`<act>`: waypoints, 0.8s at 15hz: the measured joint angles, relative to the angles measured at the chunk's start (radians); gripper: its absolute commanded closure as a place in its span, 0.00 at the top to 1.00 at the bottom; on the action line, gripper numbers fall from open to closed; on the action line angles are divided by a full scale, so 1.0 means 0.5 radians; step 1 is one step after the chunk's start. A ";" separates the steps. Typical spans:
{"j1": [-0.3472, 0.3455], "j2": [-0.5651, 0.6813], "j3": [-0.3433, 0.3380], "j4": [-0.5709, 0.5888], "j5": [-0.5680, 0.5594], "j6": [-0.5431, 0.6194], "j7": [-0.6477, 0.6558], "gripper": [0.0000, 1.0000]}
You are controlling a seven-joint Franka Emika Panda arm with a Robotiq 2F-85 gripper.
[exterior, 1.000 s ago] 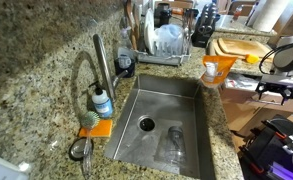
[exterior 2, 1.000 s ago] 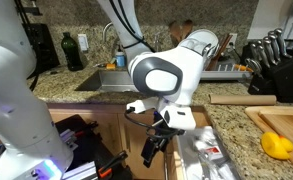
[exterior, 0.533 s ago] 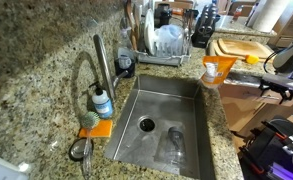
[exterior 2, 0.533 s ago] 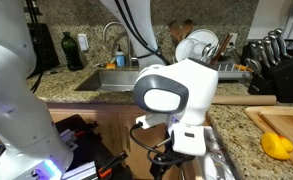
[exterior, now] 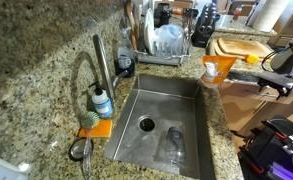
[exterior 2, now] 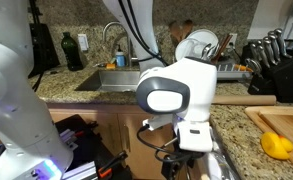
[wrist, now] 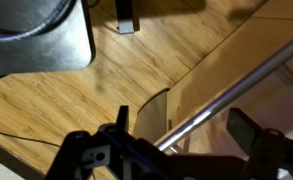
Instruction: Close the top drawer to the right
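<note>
We see arm bent below countertop [exterior 2: 248,125], gripper [wrist: 181,140] spread wide, top drawer [wrist: 206,80] handle bar [wrist: 231,92] between jaws.

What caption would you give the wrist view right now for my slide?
Open claw poised around the metal bar handle on the wooden front of the top drawer.

A home kitchen: granite counter [exterior: 31,75], steel sink [exterior: 166,125], dish rack [exterior: 166,45], knife block [exterior 2: 266,75].

The granite countertop [exterior 2: 236,122] carries a cutting board [exterior 2: 289,120], knife block [exterior 2: 267,72] and dish rack [exterior: 166,45].
</note>
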 measured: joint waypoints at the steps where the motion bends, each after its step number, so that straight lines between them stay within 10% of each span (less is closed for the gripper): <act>1: 0.010 0.046 -0.019 0.023 0.012 0.082 0.005 1.00; 12: 0.190 0.523 -0.202 0.274 0.292 0.687 -0.029 1.00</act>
